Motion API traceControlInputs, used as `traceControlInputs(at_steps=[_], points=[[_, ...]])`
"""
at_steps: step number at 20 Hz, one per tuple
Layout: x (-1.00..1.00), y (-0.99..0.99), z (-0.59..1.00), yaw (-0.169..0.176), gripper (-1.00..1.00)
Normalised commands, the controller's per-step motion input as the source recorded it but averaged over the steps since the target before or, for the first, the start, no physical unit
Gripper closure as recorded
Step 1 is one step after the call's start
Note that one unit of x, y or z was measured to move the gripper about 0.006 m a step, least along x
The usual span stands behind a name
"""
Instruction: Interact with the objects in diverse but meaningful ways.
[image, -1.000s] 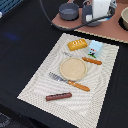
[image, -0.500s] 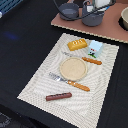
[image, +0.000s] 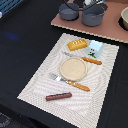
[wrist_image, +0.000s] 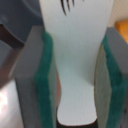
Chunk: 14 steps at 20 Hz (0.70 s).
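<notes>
In the exterior view, a striped beige placemat lies on a black table, with a wide bare margin of dark surface along the exterior view's left. Near the middle of the mat sits a round tan plate. Just beyond it lies a yellow bread-like block, and beside that, toward the exterior view's right, a pale blue carton close to the mat's far edge. A short orange-handled utensil rests between carton and plate. A fork with an orange handle lies along the plate's near side, touching or nearly touching its rim. A brown sausage stick lies alone near the mat's near edge, well apart from the rest, with open mat around it. Beyond the mat, a pinkish-brown board carries a grey saucepan and a grey pot, side by side near the top border. The arm is barely seen there, over the pot.

In the wrist view, the gripper is clenched on a white tube with black markings, its flat pale body pressed between the two green pads, which touch it on both sides. A grey curved surface shows behind; I cannot tell which vessel it is.
</notes>
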Motion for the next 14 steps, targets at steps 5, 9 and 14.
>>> traceControlInputs(at_steps=[5,9,14], points=[[0.28,0.00,-0.03,0.000,1.00],[0.15,0.00,-0.14,0.005,1.00],[0.11,0.09,-0.21,0.004,1.00]])
